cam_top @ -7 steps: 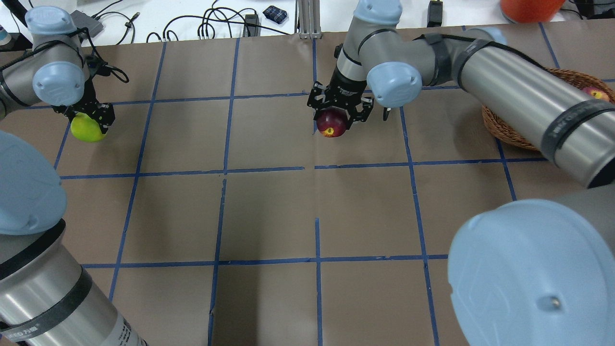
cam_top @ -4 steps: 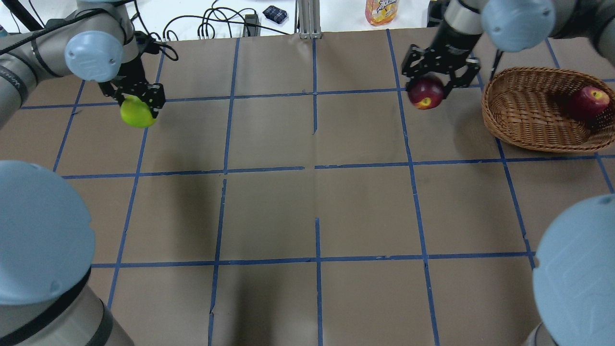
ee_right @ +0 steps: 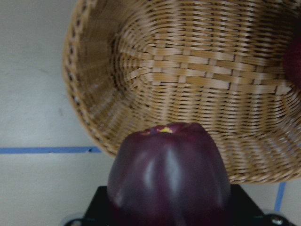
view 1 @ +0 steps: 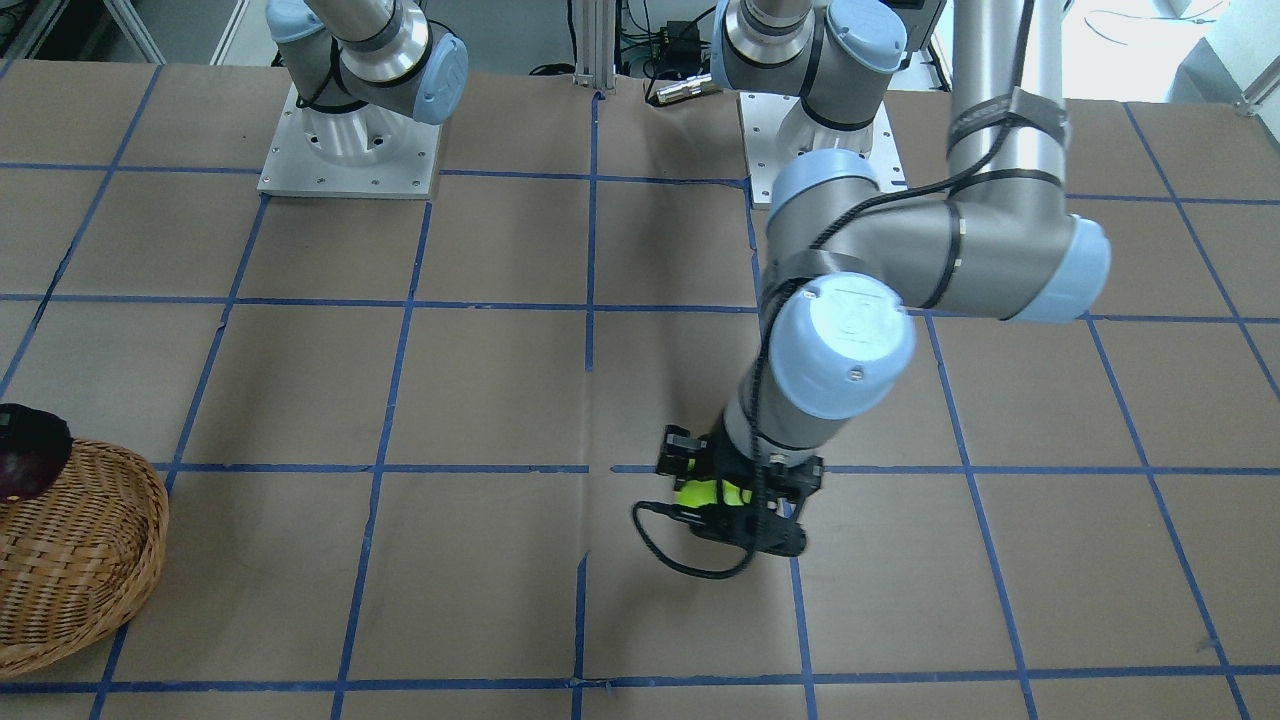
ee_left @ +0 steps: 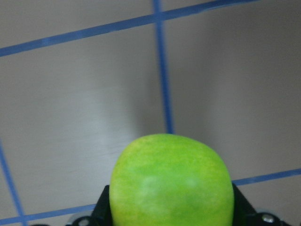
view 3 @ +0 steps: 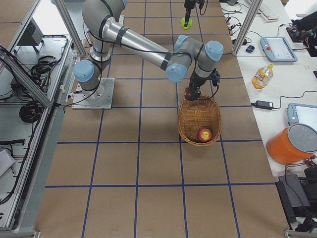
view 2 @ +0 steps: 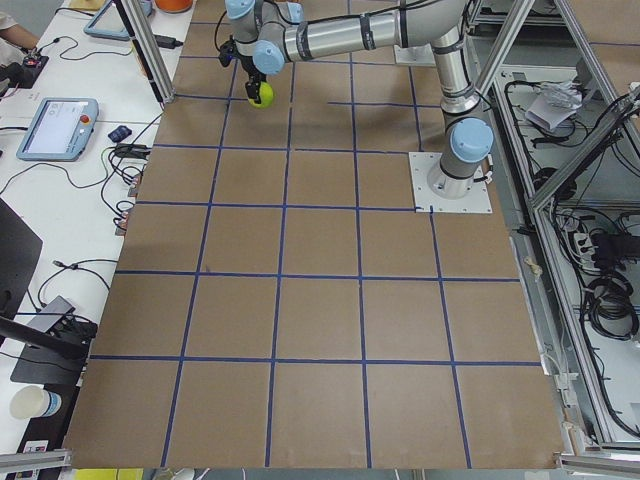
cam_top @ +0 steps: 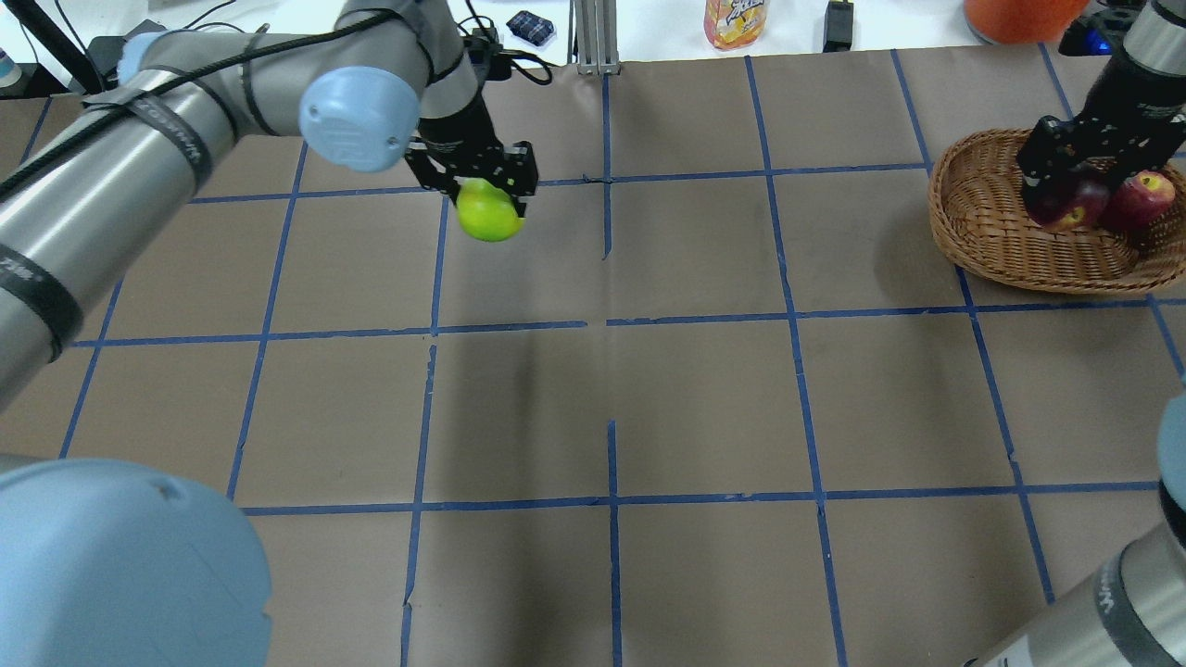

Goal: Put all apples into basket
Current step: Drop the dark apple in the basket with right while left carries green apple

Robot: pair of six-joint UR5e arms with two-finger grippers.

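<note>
My left gripper [cam_top: 478, 188] is shut on the lime green apple [cam_top: 488, 213] and holds it above the table, left of the centre line; the apple fills the left wrist view [ee_left: 171, 181] and shows in the front view [view 1: 712, 492]. My right gripper [cam_top: 1078, 178] is shut on the dark purple-maroon apple [cam_top: 1064, 206] and holds it over the near-left part of the brown wicker basket [cam_top: 964, 236]. The right wrist view shows that apple [ee_right: 169, 172] above the basket's rim [ee_right: 89, 117]. The red apple [cam_top: 1142, 196] lies inside the basket.
An orange drink bottle [cam_top: 734, 20], an orange bucket [cam_top: 1019, 17] and cables [cam_top: 408, 46] lie beyond the table's far edge. The brown table top [cam_top: 704, 398] has a grid of blue tape. The basket stands at the far right.
Both arms have moved right. The left carried the green apple from the far left to near the centre line. The right carried the maroon apple from the centre to over the basket.
</note>
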